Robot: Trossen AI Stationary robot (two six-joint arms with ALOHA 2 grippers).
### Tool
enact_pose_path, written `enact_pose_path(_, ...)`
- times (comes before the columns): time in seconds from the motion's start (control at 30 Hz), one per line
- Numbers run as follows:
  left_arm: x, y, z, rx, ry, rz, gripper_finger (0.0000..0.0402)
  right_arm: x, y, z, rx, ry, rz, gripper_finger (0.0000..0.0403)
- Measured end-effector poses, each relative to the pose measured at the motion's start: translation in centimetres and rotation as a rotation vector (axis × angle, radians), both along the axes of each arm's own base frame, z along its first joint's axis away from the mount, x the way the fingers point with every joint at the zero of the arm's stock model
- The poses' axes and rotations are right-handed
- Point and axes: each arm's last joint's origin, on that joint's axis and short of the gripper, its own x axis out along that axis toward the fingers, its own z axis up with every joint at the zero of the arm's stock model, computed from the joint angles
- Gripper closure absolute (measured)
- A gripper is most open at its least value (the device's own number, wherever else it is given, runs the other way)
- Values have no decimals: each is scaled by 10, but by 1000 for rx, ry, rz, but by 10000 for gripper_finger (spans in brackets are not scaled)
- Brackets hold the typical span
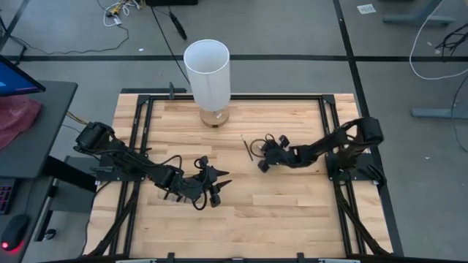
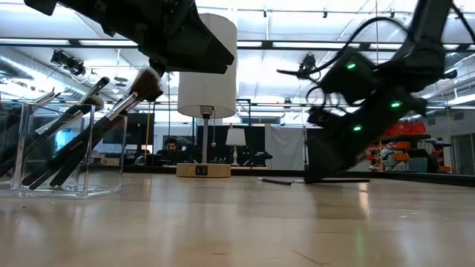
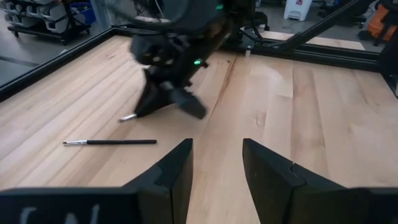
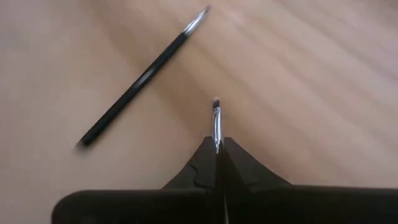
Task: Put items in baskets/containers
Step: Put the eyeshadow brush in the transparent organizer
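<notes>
A thin makeup brush (image 4: 216,124) with a silvery ferrule and a small bristle tip is pinched in the right gripper (image 4: 217,149), whose jaws are pressed together on its handle; only the ferrule end sticks out past them, low over the wooden worktop (image 1: 292,212). Just beside it, a second slim brush (image 4: 142,78) lies flat on the wood, dark handle and pale tip free of any grip; the left wrist view shows it as well, lying near the right gripper. From above, that gripper (image 1: 263,162) sits right of the worktop's centre with the loose brush next to it.

Well apart, at the left side of the low view, a clear container (image 2: 67,148) stands on the worktop with several brushes (image 2: 96,126) leaning tilted inside it, bristle ends upward. The left gripper (image 1: 212,186) hangs over the front-left part of the worktop, its jaws apart with nothing between them, the fingers (image 3: 174,174) pointing across toward the right arm.

A tall white cylinder (image 1: 207,73) on a round wooden base stands at the worktop's far edge.
</notes>
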Motion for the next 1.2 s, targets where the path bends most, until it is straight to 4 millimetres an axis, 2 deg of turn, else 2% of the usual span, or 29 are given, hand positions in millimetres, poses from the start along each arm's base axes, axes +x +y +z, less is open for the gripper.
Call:
enact_pose_path(0.13, 0, 0, 0, 14, 6, -9, 259, -13, 14, 6, 27, -66, 42, 398)
enact_pose_path(0.33, 0, -2, -1, 45, 38, -106, 259, -25, 37, 14, 37, -271, 100, 398)
enact_pose_path(0.6, 1, -1, 0, 82, 45, -115, 259, -21, 64, 37, -17, -525, 192, 397)
enact_pose_path(0.87, 5, 0, 7, 162, 3, -162, 259, -21, 93, 77, -108, -850, 479, 396)
enact_pose_path(1.0, 8, -5, 17, 190, -88, -304, 259, -16, 108, 91, -110, -933, 689, 396)
enact_pose_path(1.2, 9, -11, 25, 310, -165, -512, 259, 2, 131, 114, -142, -1025, 984, 395)
